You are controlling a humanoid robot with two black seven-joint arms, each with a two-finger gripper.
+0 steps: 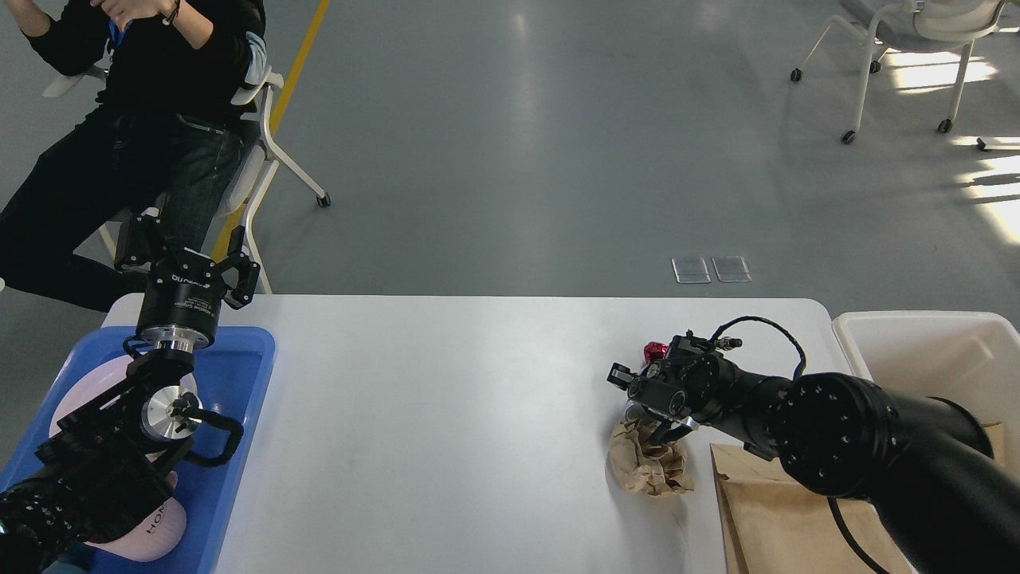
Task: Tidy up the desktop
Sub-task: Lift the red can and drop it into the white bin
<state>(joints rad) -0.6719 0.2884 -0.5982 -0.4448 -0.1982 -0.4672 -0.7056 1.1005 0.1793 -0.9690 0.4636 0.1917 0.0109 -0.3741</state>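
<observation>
the right end effector (655,414) hangs low over the right part of the worktop (446,430), seen dark and nearly end-on, so i cannot tell whether its fingers are apart or together. its tip reaches down to the top edge of a crumpled brown paper wad (649,466) that lies on the worktop; whether it grips the wad cannot be told. just behind the end effector, a small shiny red thing (654,351) sits on the worktop, partly hidden by the wrist. a black cable loops above the wrist. the thick black arm runs back to the lower right corner, passing over a flat brown paper sheet (765,518) that lies on the worktop's right edge. right of the worktop stands a cream-white bin (900,327).

the left end effector (187,243) is raised above the far left corner of the worktop, its fingers spread apart and holding nothing. below it the arm crosses a blue tray (239,375) that sits at the worktop's left end. in the tray lie a pale pink round plate (80,391) and a pink object (159,530) with lettering, both partly covered by the arm.

the worktop is white with rounded corners and fills the lower middle of the view. behind it, on the grey floor, a person in black (135,104) sits on a chair at far left, and a white wheeled chair (908,48) stands at far right.
</observation>
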